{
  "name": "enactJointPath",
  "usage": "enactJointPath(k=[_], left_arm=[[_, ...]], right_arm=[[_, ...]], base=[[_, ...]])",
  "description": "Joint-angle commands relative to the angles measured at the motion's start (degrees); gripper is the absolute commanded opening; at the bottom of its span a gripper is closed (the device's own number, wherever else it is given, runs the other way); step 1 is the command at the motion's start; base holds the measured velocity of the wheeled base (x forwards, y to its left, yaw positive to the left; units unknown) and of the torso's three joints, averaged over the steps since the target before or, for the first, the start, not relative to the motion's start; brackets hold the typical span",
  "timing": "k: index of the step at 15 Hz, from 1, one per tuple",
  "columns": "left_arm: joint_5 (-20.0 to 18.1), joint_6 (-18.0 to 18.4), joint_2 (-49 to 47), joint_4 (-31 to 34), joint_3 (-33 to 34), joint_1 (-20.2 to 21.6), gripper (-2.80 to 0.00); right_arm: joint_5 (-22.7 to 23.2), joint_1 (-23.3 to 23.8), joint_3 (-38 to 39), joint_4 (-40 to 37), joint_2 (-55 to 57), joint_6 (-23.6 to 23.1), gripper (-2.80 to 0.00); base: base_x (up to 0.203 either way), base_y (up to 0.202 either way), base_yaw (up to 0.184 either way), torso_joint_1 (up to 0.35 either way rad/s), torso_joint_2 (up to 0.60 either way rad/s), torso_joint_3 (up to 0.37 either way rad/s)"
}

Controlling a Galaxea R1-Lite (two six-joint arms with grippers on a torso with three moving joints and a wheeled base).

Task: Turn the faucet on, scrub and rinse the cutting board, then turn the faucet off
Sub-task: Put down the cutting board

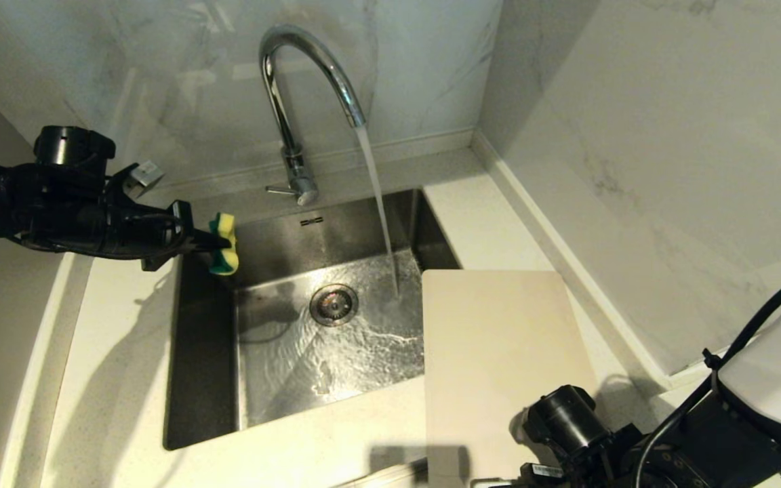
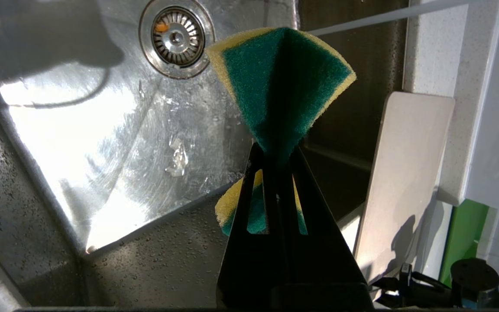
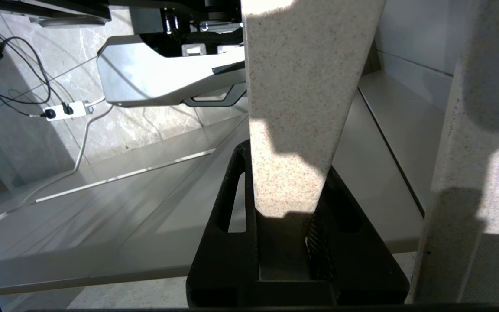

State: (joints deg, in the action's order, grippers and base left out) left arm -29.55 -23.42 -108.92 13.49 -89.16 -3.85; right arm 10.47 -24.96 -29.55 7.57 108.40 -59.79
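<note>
Head view: the faucet (image 1: 299,88) is running, its stream falling into the sink (image 1: 295,339) just beside the drain (image 1: 333,304). The left hand (image 1: 211,238) hangs over the sink's left rim, clamped on a yellow-green sponge (image 1: 225,244). The board (image 1: 499,359) lies on the surface (image 1: 112,379) right of the sink, its left edge over the basin. The right arm sits at the board's near end.

Left wrist view: the left hand's fingers (image 2: 275,182) pinch the folded sponge (image 2: 282,82) tight above the wet basin (image 2: 102,130), the drain (image 2: 176,37) beyond it. The board (image 2: 405,173) lies at the sink's right side.

Right wrist view: the right hand (image 3: 286,212) is closed on a speckled slab edge (image 3: 301,108); whether that is the board, I cannot tell.
</note>
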Motion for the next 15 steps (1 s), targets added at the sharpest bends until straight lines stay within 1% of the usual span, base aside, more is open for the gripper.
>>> enactJointPath(k=[1, 2, 3, 4, 12, 13, 14, 15], left_arm=[[-0.16, -0.01, 0.03, 0.04, -0.05, -0.02, -2.80], [-0.16, 2.09, 0.03, 0.04, -0.05, -0.02, -2.80], [-0.12, 0.66, 0.08, 0.04, -0.05, -0.02, -2.80], [-0.07, 0.10, 0.11, 0.04, -0.05, -0.02, -2.80], [-0.09, -0.31, 1.36, 0.30, -0.43, -0.64, -2.80], [0.21, -0.29, 1.35, 0.28, -0.57, -0.64, -2.80], [0.64, -0.22, 1.26, 0.22, -0.78, -0.64, -2.80], [0.72, -0.22, 1.17, 0.22, -0.93, -0.81, -2.80]], right_arm=[[0.08, 0.52, 0.01, 0.08, 0.06, -1.01, -2.80], [0.01, 0.53, 0.02, 0.08, 0.14, -1.12, -2.80], [0.08, 0.53, 0.02, 0.08, 0.14, -1.12, -2.80], [0.08, 0.53, 0.11, 0.08, 0.06, -1.12, -2.80], [0.08, 0.44, 1.69, 0.08, -3.04, -1.12, -2.80], [0.08, 0.44, 1.77, 0.08, -3.09, -1.12, -2.08], [0.15, 0.46, 1.70, 0.08, -2.81, -1.05, 0.00], [0.16, 0.49, 1.66, 0.08, -2.06, -1.06, 0.00]], base=[[0.000, 0.000, 0.000, 0.000, 0.00, 0.000], [0.000, 0.000, 0.000, 0.000, 0.00, 0.000], [0.000, 0.000, 0.000, 0.000, 0.00, 0.000], [0.000, 0.000, 0.000, 0.000, 0.00, 0.000], [0.000, 0.000, 0.000, 0.000, 0.00, 0.000], [0.000, 0.000, 0.000, 0.000, 0.00, 0.000], [0.000, 0.000, 0.000, 0.000, 0.00, 0.000], [0.000, 0.000, 0.000, 0.000, 0.00, 0.000]])
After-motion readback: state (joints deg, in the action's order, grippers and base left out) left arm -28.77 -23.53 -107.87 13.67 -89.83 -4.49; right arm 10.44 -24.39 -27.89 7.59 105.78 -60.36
